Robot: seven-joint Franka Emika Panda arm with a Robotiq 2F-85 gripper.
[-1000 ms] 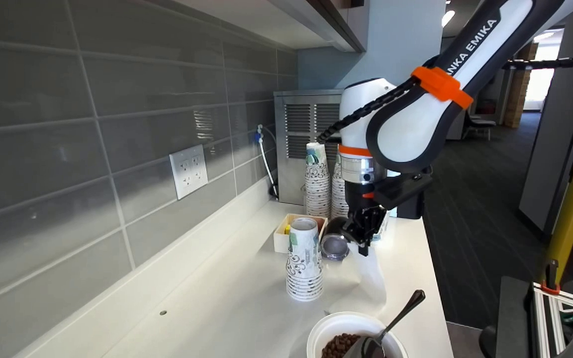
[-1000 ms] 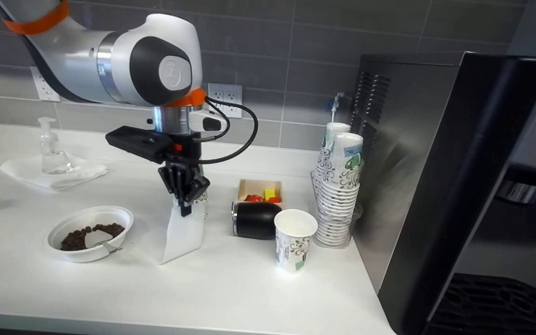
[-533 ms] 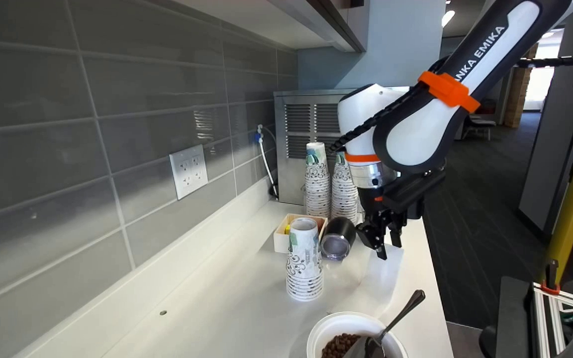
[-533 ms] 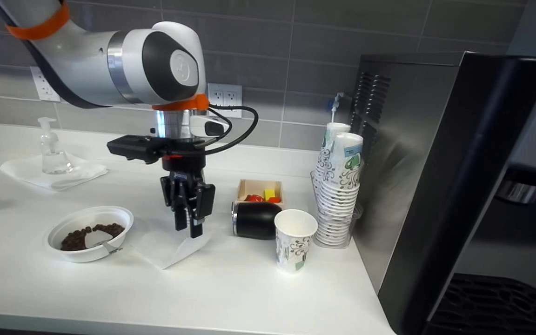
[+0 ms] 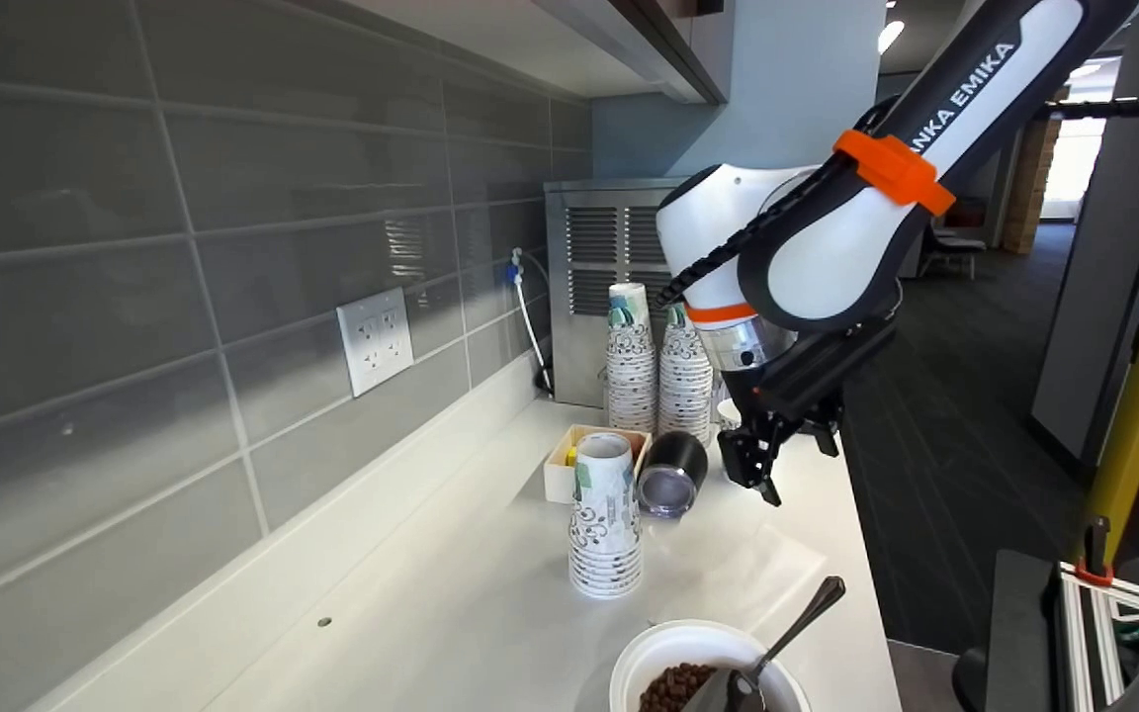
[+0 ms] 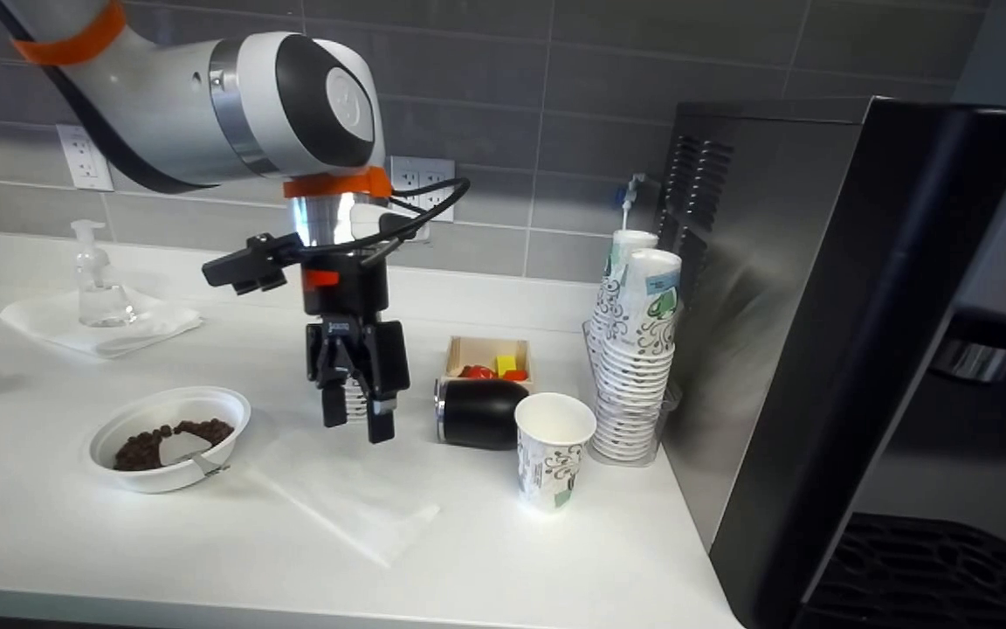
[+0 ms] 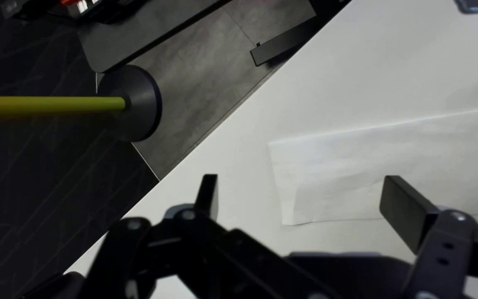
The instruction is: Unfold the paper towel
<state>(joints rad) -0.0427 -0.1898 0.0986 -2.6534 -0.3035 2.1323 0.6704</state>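
Note:
The white paper towel (image 6: 354, 498) lies almost flat on the white counter, running from beside the bowl toward the front edge; the exterior view (image 5: 767, 574) shows it as a pale patch. In the wrist view the paper towel (image 7: 347, 174) has light creases and a paler strip along its left end. My gripper (image 6: 358, 421) hangs above it, fingers pointing down and spread wide. Nothing sits between the fingertips of the gripper (image 7: 301, 191); only towel and counter show beneath them. The right finger (image 7: 405, 211) covers a little of the towel.
A bowl (image 6: 162, 480) of brown pieces with a spoon (image 5: 797, 628) stands close to the towel. Around it are a black tumbler (image 6: 481, 415), a wooden box (image 6: 459, 351), a paper cup (image 6: 551, 472) and a cup stack (image 5: 604, 524). A soap bottle (image 6: 106, 301) stands farther off.
The fingers have parted and let go of the towel. Its raised end has dropped onto the counter, toward the front edge. The gripper has tilted and shifted slightly.

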